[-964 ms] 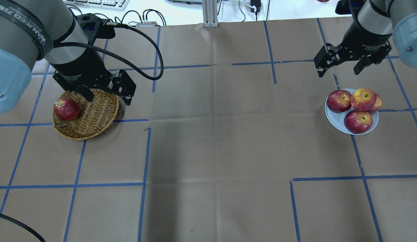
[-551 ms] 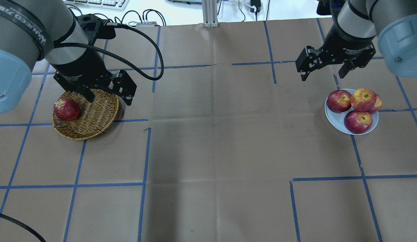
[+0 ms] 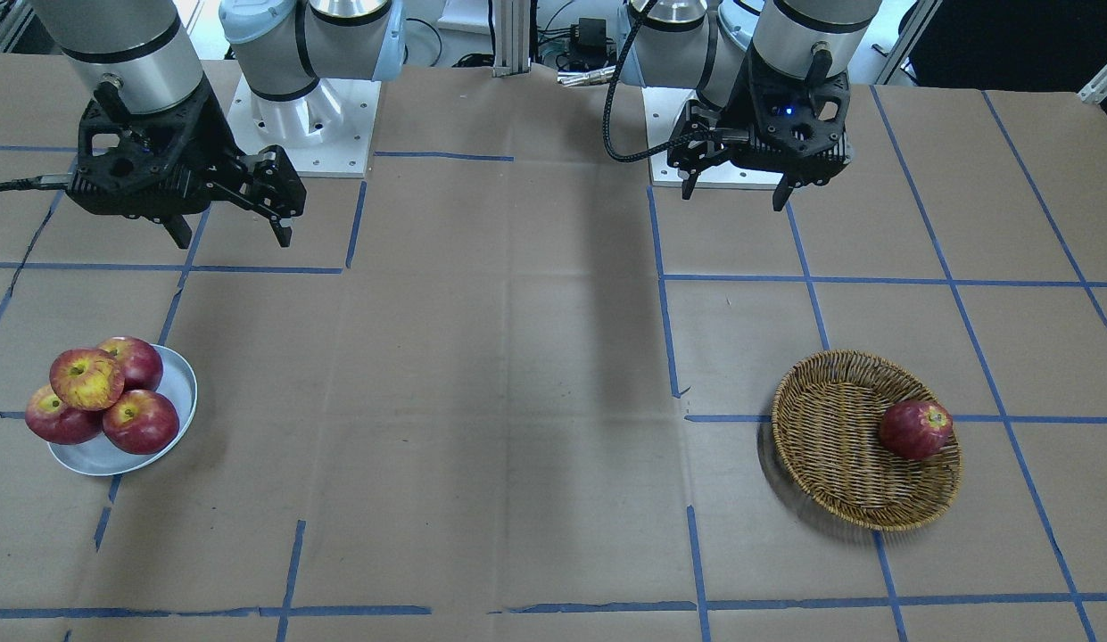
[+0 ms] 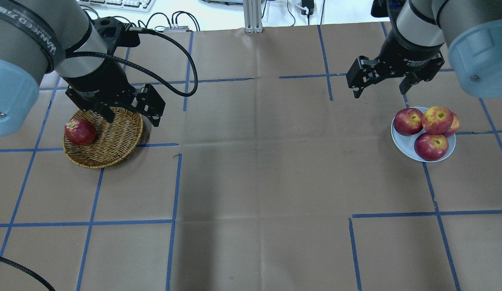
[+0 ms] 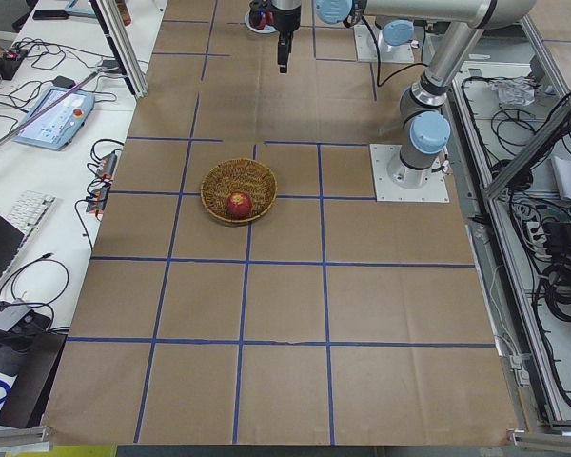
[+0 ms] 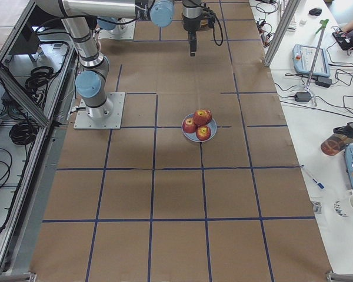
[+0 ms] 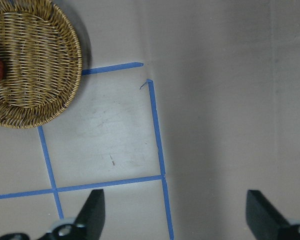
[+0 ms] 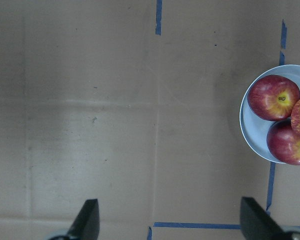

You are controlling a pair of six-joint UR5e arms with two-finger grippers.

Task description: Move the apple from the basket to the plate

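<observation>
Overhead exterior: apple rests on plate; a dark apple lies in basket. Left gripper and right gripper hang over worktop, jaws apart, both empty.

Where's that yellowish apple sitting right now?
In the overhead view, far right, the yellow-streaked apple sits on the plate, perched on three darker red apples.

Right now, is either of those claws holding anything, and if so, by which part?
Nothing is held: the left gripper and the right gripper are both open, with nothing between their jaws.
</observation>
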